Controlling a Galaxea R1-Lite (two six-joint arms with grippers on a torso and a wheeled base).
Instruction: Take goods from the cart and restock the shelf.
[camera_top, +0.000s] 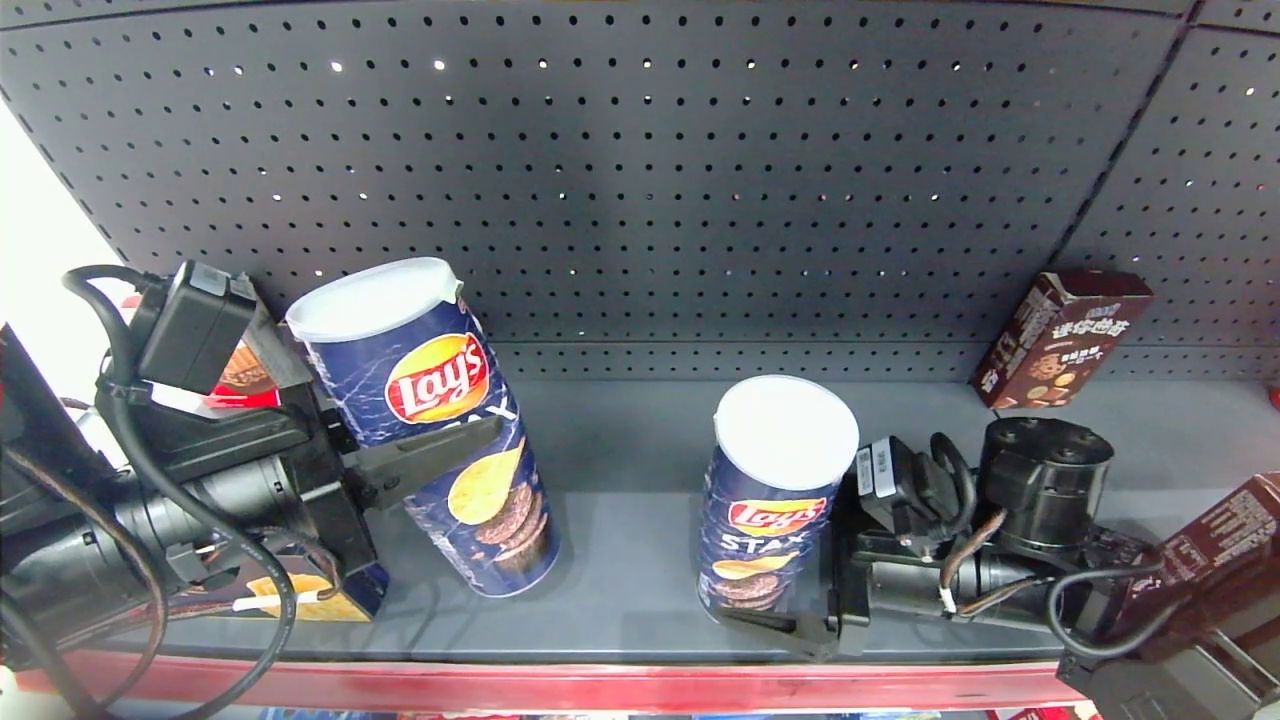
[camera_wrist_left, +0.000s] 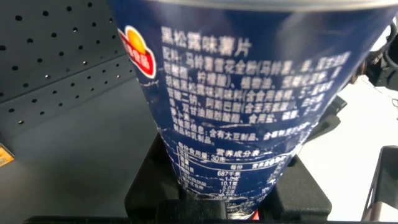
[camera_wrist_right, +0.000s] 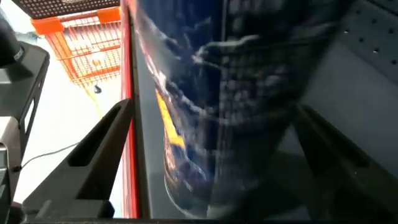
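The left claw (camera_top: 440, 440) is clamped on a tilted chips can (camera_top: 400, 340), its base on the shelf (camera_top: 620, 440) behind the red front lip (camera_top: 600, 688). The right claw (camera_wrist_right: 208, 124) stands spread, one finger either side of an upright chips can (camera_top: 775, 480) just behind that lip.

My left arm lies level at the left side and my left gripper (camera_top: 440, 440) is closed on a leaning can (camera_top: 400, 340), while my right arm lies low at the right, my right gripper (camera_top: 762, 575) with fingers spread apart around an upright can (camera_top: 785, 440).
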